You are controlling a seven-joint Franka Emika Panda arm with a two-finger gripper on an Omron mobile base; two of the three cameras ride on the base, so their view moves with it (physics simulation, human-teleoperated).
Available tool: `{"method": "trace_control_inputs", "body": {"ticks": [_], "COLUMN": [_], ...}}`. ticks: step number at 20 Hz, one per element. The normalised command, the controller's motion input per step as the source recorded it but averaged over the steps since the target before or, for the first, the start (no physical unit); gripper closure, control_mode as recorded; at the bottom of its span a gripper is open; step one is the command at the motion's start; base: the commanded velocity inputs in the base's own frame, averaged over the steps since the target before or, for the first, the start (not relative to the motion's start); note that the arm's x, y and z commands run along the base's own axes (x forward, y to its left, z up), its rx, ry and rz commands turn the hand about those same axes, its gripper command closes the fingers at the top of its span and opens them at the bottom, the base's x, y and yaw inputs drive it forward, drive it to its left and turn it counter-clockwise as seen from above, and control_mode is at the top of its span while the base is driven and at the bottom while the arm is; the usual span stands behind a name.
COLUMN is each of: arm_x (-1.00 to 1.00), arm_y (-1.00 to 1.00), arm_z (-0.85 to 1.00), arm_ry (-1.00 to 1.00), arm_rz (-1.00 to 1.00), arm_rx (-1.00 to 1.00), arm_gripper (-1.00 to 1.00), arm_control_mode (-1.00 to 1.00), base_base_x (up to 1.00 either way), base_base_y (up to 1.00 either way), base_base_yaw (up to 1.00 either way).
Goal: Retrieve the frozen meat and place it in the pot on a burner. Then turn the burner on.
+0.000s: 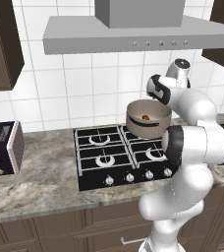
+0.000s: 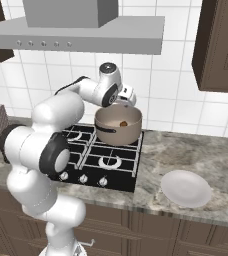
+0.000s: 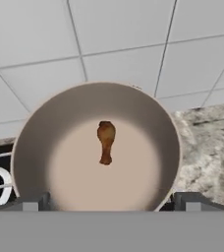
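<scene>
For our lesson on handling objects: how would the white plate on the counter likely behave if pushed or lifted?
The plate looks flat and low, so it would probably slide across the counter rather than tip. Its thin, shallow rim may be hard to pinch. It appears rigid, possibly breakable.

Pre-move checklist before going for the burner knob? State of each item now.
1. Meat in the pot: ok, it lies on the pot's floor.
2. Pot on a burner: ok, it sits at the back right of the cooktop.
3. Gripper released: ok, jaws wide, nothing between them, above the pot.
4. Pot upright: ok in the right base view.
5. Knobs reachable: cannot tell; the row lies at the cooktop's front edge, partly behind the arm.
6. Burner on: cannot tell; no flame seen around the pot.
</scene>
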Motion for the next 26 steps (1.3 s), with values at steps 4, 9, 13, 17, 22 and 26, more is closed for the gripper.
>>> {"method": "trace_control_inputs", "body": {"ticks": [4,9,13,17,22,26], "arm_x": [-0.56,-0.51,-0.41,-0.28,-0.17,-0.37], "arm_y": [-0.14,-0.10,-0.01,0.00,0.00,0.04], "arm_z": [0.04,0.00,0.03,0.00,-0.11,-0.33], "arm_ry": [0.00,0.09,0.26,0.34,0.22,0.15], "arm_rz": [0.00,-0.01,-0.01,-0.03,-0.01,0.00], "arm_rx": [0.00,0.00,-0.02,-0.02,0.00,0.05], "arm_gripper": [-1.00,-1.00,-1.00,-1.00,-1.00,-1.00], "arm_control_mode": [-1.00,-1.00,-1.00,-1.00,-1.00,-1.00], "base_base_x": [0.00,0.00,0.00,0.00,0.00,0.00], "base_base_y": [0.00,0.00,0.00,0.00,0.00,0.00], "base_base_yaw": [0.00,0.00,0.00,0.00,0.00,0.00]}}
